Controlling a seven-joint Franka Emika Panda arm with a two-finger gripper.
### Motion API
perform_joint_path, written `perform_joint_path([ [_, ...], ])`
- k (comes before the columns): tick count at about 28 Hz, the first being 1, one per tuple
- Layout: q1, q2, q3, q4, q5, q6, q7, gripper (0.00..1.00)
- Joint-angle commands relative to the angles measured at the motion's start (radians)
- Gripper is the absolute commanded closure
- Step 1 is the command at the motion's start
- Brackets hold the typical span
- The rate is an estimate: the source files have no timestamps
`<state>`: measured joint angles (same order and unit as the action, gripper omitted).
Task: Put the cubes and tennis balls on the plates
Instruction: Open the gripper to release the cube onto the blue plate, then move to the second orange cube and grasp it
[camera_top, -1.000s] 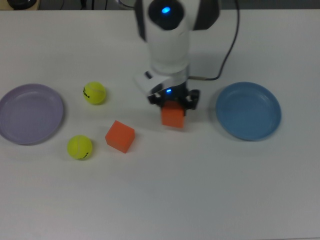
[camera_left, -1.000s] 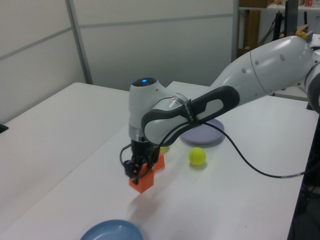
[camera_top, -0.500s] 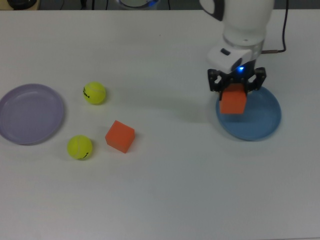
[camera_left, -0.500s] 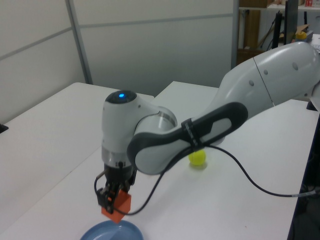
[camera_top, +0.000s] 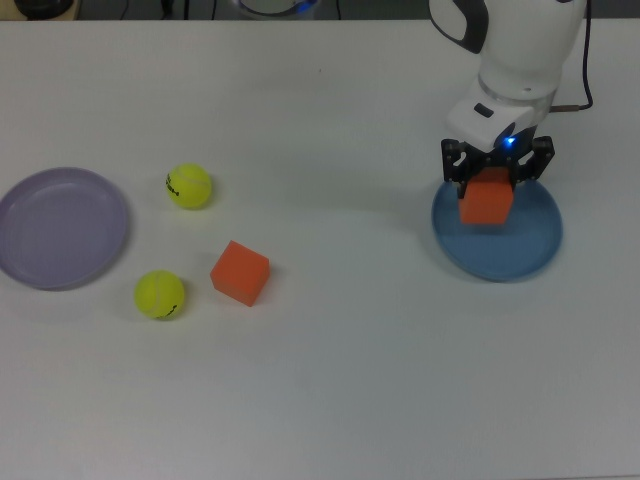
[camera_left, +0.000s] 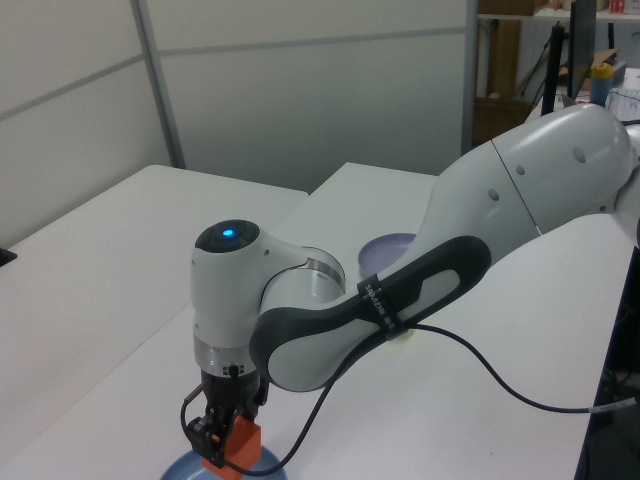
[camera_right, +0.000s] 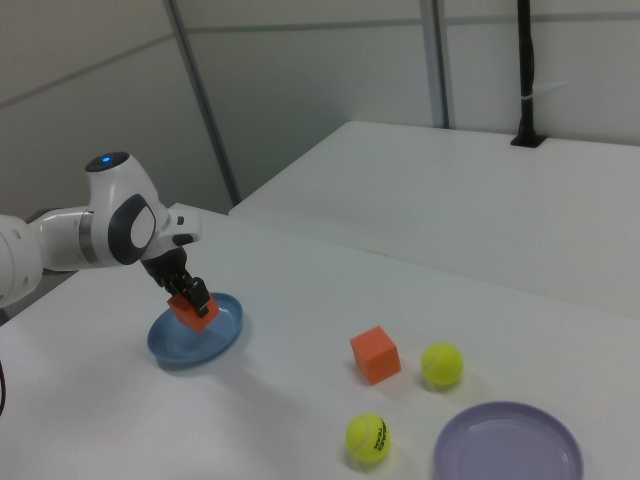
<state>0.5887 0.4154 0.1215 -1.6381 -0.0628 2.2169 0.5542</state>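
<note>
Change since earlier frame: the pincer (camera_top: 497, 172) has carried its orange cube (camera_top: 486, 199) from the middle of the surface (camera_top: 340, 380) across to above the blue plate (camera_top: 530, 245); nothing else has shifted.
Pincer state: clamped on the held cube's sides, cube hanging just above the plate, not yet resting on it in the right view.
Held cube position: over the plate's far half in the top view, nearer the centre than the rim.
Second cube (camera_top: 240, 272): on the surface, between the two tennis balls and the blue plate.
Tennis balls: one (camera_top: 189, 186) and another (camera_top: 160, 295) near the lavender plate (camera_top: 40, 262), which holds nothing.
Stage: first of four placements, release pending.
Risk: a release too close to the rim could let the cube tip on the sloped edge and slide out.
</note>
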Motion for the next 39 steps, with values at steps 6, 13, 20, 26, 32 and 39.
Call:
perform_joint_path([
  [6, 0.014, 0.01, -0.011, 0.038, -0.012, 0.02, 0.061, 0.0],
  [13, -0.035, -0.029, -0.062, 0.053, -0.006, 0.006, 0.056, 0.0],
  [20, -0.139, -0.043, -0.125, 0.052, -0.005, -0.022, 0.035, 0.0],
  [26, -0.242, -0.036, -0.126, 0.052, -0.002, -0.02, -0.005, 0.0],
  [32, -0.308, -0.017, -0.126, 0.052, 0.02, -0.016, -0.042, 0.0],
  [39, -0.348, 0.022, -0.128, 0.053, 0.024, -0.011, -0.074, 0.0],
])
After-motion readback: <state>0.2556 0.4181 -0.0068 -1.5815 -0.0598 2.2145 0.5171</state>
